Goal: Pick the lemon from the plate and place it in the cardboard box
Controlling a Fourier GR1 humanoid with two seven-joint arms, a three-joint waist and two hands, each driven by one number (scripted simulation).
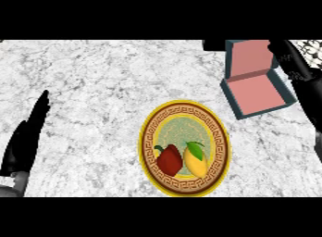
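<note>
While lying on the plate [147, 139], lower-right part: lemon [195, 159], green leaf on top, right beside red pepper [168, 159] on its left. Cardboard box [259, 92] open, up-right of plate, apart from it. Right hand [304, 76] just beside box, fingers straight, holding nothing. Left hand [28, 134] far left over counter [89, 83], fingers straight, resting.

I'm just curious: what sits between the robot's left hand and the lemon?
In the head view, a red pepper lies beside the lemon on the plate, toward the left hand; otherwise only bare marble counter.
</note>
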